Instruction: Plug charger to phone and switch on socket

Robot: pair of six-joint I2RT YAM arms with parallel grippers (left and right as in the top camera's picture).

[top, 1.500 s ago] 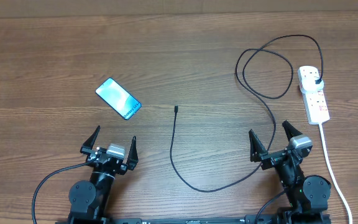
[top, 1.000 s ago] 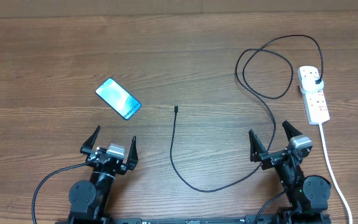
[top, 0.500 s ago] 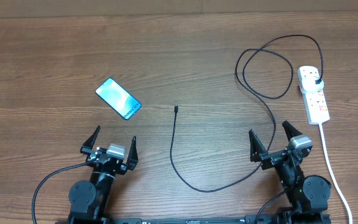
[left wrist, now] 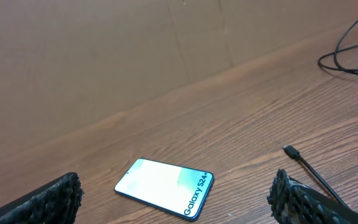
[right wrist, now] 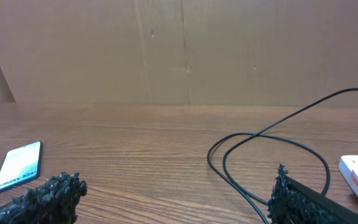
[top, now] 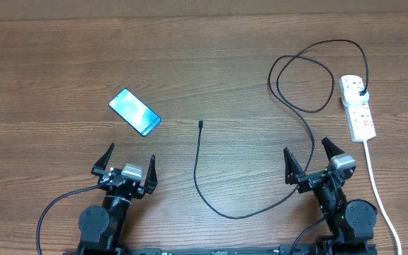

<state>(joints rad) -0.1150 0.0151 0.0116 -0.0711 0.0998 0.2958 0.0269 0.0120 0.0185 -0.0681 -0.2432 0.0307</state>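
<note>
The phone [top: 134, 112] lies flat on the table at the left, screen glowing light blue; it also shows in the left wrist view [left wrist: 165, 186] and far left in the right wrist view [right wrist: 18, 166]. The charger cable [top: 205, 185] loops from its tip [top: 200, 125] at mid table to its black plug [top: 362, 93] in the white socket strip [top: 358, 108]. The cable also shows in the right wrist view [right wrist: 253, 146]. My left gripper [top: 127, 163] is open and empty, below the phone. My right gripper [top: 309, 156] is open and empty, left of the strip's cord.
The strip's thick white cord [top: 378, 191] runs down the right side past my right arm. A brown cardboard wall [right wrist: 179, 50] stands behind the table. The cable tip lies to the right of the phone in the left wrist view [left wrist: 289, 150].
</note>
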